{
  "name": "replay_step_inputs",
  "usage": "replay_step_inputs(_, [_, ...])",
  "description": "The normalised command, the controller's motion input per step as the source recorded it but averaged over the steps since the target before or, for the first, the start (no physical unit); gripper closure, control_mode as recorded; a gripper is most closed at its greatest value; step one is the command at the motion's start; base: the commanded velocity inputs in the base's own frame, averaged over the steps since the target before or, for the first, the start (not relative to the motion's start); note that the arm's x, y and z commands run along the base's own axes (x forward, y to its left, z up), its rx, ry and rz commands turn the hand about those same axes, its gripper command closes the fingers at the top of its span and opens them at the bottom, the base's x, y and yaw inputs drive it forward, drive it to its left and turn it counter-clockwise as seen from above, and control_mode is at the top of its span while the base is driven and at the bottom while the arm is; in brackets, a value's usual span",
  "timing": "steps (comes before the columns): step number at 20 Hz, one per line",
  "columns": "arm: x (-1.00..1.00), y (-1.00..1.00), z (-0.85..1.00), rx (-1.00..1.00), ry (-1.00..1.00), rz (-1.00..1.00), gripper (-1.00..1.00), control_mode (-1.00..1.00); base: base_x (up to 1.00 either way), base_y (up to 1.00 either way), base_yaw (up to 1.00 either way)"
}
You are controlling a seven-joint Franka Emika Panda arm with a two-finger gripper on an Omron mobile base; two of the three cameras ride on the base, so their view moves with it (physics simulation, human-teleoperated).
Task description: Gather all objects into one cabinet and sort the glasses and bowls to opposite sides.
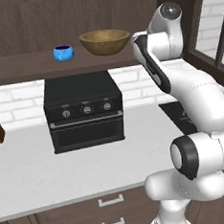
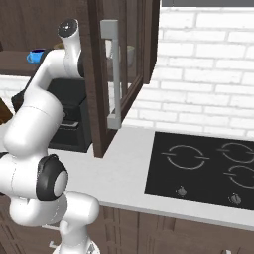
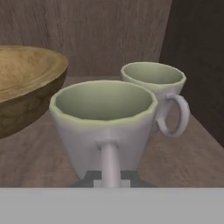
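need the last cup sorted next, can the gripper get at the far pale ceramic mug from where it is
Probably not yet: the gripper is shut on the near pale ceramic mug's handle, and that near mug stands directly before the far pale ceramic mug, beside the wide wooden bowl.

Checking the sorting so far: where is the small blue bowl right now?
The blue bowl sits on the cabinet shelf in the left base view, left of the wooden bowl and above the black oven.

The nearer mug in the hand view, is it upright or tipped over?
Upright. The nearer mug stands on the cabinet shelf with its rim level and open mouth facing up, its handle toward the camera.
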Motion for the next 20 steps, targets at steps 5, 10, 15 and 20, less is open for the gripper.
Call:
replay_step_inputs(5, [0.0,0.0,-0.19,0.0,0.0,0.0,1.0,-1.0,0.0,0.0,0.0])
replay_step_inputs(10, [0.0,0.0,-0.03,0.0,0.02,0.0,1.0,-1.0,0.0,0.0,0.0])
replay_step_inputs(15, [0.0,0.0,-0.13,0.0,0.01,0.0,1.0,-1.0,0.0,0.0,0.0])
replay_step_inputs(20, [0.0,0.0,-0.08,0.0,0.0,0.0,1.0,-1.0,0.0,0.0,0.0])
